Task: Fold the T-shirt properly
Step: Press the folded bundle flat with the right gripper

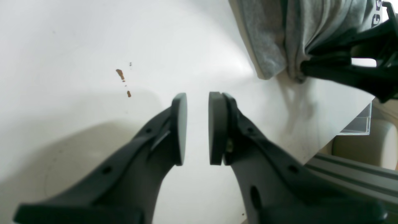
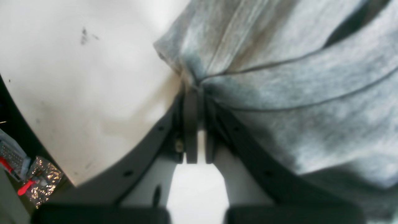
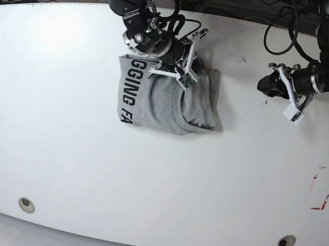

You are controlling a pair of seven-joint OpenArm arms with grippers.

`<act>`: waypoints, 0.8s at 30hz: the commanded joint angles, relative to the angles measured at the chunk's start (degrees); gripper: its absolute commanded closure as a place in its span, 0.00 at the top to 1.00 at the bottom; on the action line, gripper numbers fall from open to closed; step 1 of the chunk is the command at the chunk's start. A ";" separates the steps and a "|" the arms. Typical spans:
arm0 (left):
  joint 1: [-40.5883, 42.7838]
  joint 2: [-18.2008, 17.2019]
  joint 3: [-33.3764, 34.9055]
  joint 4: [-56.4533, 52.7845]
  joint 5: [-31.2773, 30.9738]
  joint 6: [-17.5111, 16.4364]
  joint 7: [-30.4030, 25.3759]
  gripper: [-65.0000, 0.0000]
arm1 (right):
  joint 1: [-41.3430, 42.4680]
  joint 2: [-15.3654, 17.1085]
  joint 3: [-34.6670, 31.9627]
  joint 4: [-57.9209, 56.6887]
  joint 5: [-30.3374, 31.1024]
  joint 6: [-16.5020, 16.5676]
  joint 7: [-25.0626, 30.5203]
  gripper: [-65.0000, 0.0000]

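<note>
The light grey T-shirt (image 3: 167,102) lies folded into a compact bundle at the back middle of the white table (image 3: 144,181), with black letters "GGING FA" along its left side. My right gripper (image 3: 189,76) is shut on a bunched fold at the shirt's upper edge; the right wrist view shows its tips (image 2: 196,93) pinching grey cloth (image 2: 279,77). My left gripper (image 3: 262,84) hovers to the right of the shirt, apart from it. In the left wrist view it (image 1: 197,127) is empty with a narrow gap between the pads, and the shirt (image 1: 267,37) shows at upper right.
A red tape rectangle (image 3: 324,188) marks the table's right side. Small brown marks (image 1: 120,74) sit on the table ahead of the left gripper. Cables run along the back edge (image 3: 286,30). Two round holes (image 3: 27,204) (image 3: 286,241) sit near the front edge.
</note>
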 commanded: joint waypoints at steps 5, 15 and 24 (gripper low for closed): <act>-0.41 -0.75 -0.31 1.07 -1.02 -0.16 -0.77 0.17 | -2.13 -0.45 -0.06 11.22 0.55 0.39 -0.75 0.00; -0.41 -0.75 -0.31 1.07 -1.02 -0.16 -0.77 0.17 | 0.51 -5.55 -0.15 12.01 0.55 0.57 -2.95 0.00; -0.41 -0.75 -0.31 1.16 -1.02 -0.16 -0.77 0.17 | 5.61 -8.80 -4.45 2.34 0.55 0.57 -2.95 0.03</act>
